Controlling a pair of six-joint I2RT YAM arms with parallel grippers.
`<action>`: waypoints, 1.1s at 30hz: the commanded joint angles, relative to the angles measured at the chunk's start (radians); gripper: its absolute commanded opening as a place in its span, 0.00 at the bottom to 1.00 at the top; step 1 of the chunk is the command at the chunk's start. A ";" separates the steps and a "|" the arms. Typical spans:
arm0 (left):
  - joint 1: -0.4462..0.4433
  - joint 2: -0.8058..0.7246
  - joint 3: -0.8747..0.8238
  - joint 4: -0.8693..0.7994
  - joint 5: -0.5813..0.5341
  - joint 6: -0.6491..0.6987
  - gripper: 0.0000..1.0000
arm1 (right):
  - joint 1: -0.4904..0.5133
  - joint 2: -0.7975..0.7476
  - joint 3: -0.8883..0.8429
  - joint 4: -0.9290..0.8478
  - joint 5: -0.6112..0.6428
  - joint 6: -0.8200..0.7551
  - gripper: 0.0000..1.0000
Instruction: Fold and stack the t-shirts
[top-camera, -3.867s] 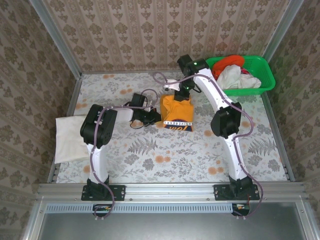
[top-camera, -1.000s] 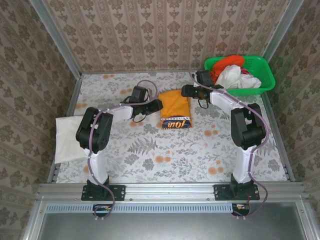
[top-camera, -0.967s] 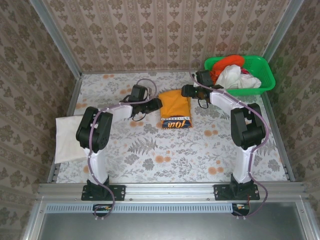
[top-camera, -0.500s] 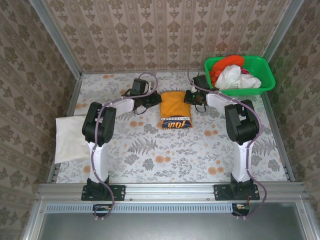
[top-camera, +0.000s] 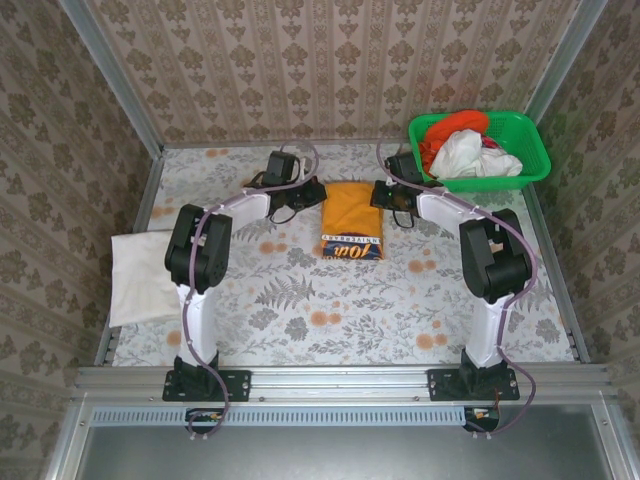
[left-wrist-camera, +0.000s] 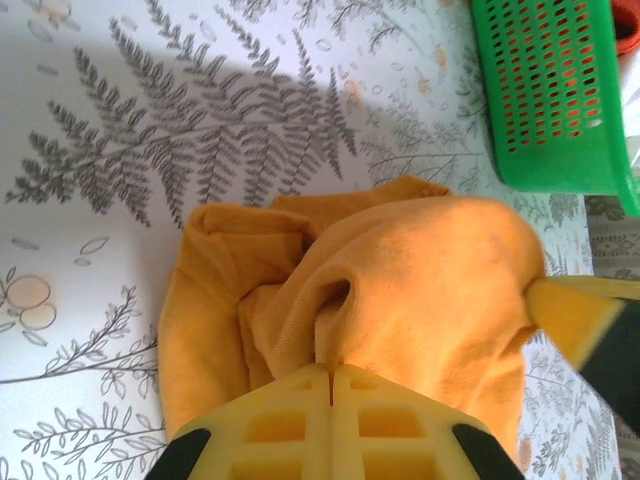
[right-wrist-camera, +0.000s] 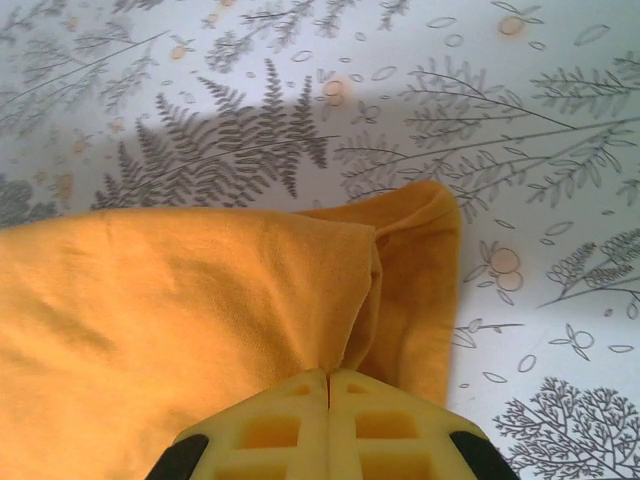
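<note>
The amber-orange t-shirt (top-camera: 350, 212) lies folded at the far middle of the table, with a printed dark band along its near edge. My left gripper (top-camera: 318, 194) is shut on its far left corner, bunching the orange fabric (left-wrist-camera: 400, 270) at the pinch (left-wrist-camera: 331, 368). My right gripper (top-camera: 376, 195) is shut on the far right corner, where a fold of the cloth (right-wrist-camera: 200, 300) runs into the closed tips (right-wrist-camera: 328, 373). A white folded t-shirt (top-camera: 140, 278) lies at the table's left edge. A white t-shirt (top-camera: 470, 155) and a red-orange one (top-camera: 455, 125) sit in the basket.
The green lattice basket (top-camera: 495, 181) stands at the far right corner, close to my right arm, and its wall (left-wrist-camera: 545, 100) appears in the left wrist view. Metal rails bound the floral table. Open tabletop lies near the arm bases.
Both grippers closed on the orange t-shirt's far corners and the left one shifted slightly toward the far wall. The shirt went from skewed to a squarer rectangle.
</note>
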 joint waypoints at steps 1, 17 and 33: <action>0.003 0.057 0.067 -0.064 0.000 0.031 0.00 | -0.004 0.056 0.010 -0.066 0.080 0.075 0.00; -0.001 0.073 0.022 -0.006 -0.021 0.033 0.61 | -0.011 -0.024 -0.063 0.035 0.032 0.092 0.38; -0.008 -0.075 -0.212 0.144 -0.007 0.020 1.00 | -0.013 -0.007 -0.169 0.117 -0.163 0.132 0.76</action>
